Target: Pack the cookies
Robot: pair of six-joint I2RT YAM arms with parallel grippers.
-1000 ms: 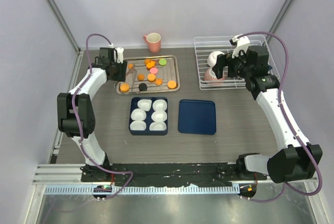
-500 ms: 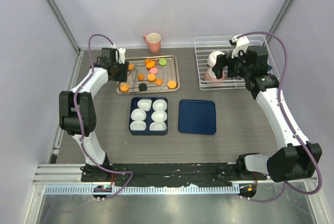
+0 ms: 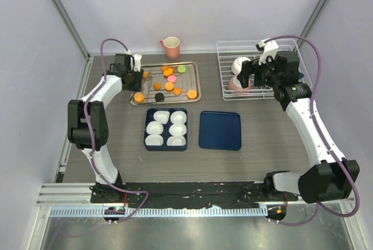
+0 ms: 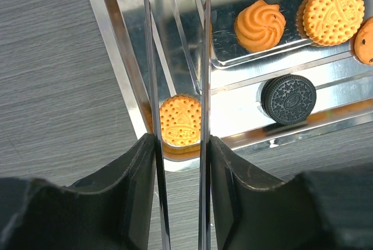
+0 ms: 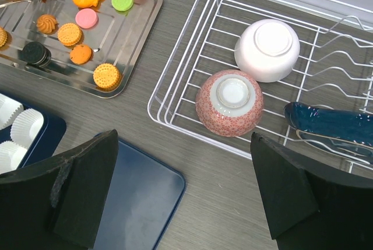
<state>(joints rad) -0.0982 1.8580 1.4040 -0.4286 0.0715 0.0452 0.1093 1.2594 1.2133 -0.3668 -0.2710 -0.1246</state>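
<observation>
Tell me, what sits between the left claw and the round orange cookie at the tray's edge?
Thin metal tongs, held in the left gripper; their two blades pass above that cookie. The left wrist view shows it.

The tongs (image 4: 150, 87) pass above the corner cookie (image 4: 180, 120), and the tray (image 4: 116, 57) rim crowds in close on its left and near sides. There's room on the right, where the black cookie (image 4: 288, 99) sits well clear and the swirl cookie (image 4: 260, 25) farther back. Bare table (image 4: 52, 87) lies open left of the rim.
</observation>
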